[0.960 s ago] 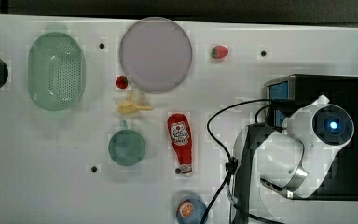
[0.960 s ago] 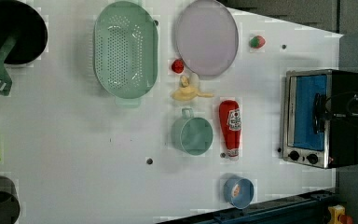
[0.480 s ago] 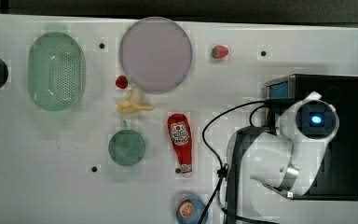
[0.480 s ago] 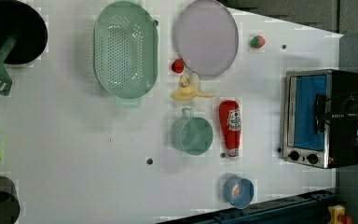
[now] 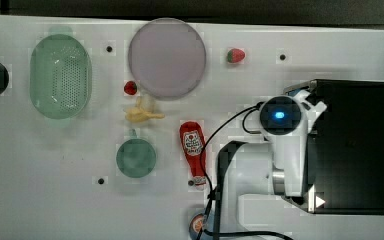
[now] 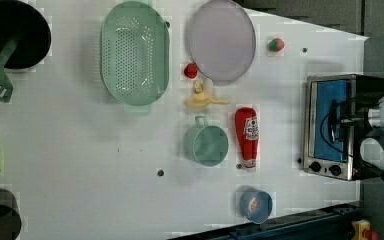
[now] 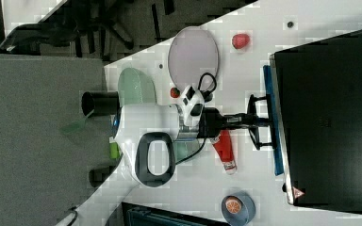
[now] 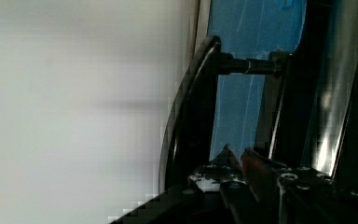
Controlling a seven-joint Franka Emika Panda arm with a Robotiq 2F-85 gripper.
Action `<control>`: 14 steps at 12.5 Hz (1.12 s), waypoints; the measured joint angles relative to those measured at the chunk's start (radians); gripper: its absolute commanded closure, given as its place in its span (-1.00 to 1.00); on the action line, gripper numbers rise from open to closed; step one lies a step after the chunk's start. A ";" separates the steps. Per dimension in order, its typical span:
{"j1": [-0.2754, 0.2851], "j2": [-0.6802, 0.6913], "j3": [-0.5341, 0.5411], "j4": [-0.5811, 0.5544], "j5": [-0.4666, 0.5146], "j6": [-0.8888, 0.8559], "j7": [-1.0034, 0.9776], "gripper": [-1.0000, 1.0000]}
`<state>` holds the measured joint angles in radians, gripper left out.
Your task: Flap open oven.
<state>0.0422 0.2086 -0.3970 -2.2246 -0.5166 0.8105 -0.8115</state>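
The white table carries everything. At the left view's right stands the large boxy black toaster oven with silver front frame, blue-tinted glass door and small black knobs; its door looks closed or almost closed. The white robot arm reaches down to the oven's front from above. Its black gripper is at the black bar handle of the door, and the fingers are closed around this handle. On the table, well apart from the oven, lie a green perforated oval colander, a round pale purple plate, a green mug, a red ketchup bottle and a small blue bowl.
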 measured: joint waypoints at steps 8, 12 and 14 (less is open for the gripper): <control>0.076 0.116 0.125 -0.004 -0.142 -0.013 0.406 0.65; 0.131 0.242 0.135 -0.004 -0.152 0.043 0.450 0.65; 0.142 0.263 0.134 -0.012 -0.151 0.047 0.462 0.65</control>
<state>0.1837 0.4712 -0.2632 -2.2363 -0.6680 0.8579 -0.3496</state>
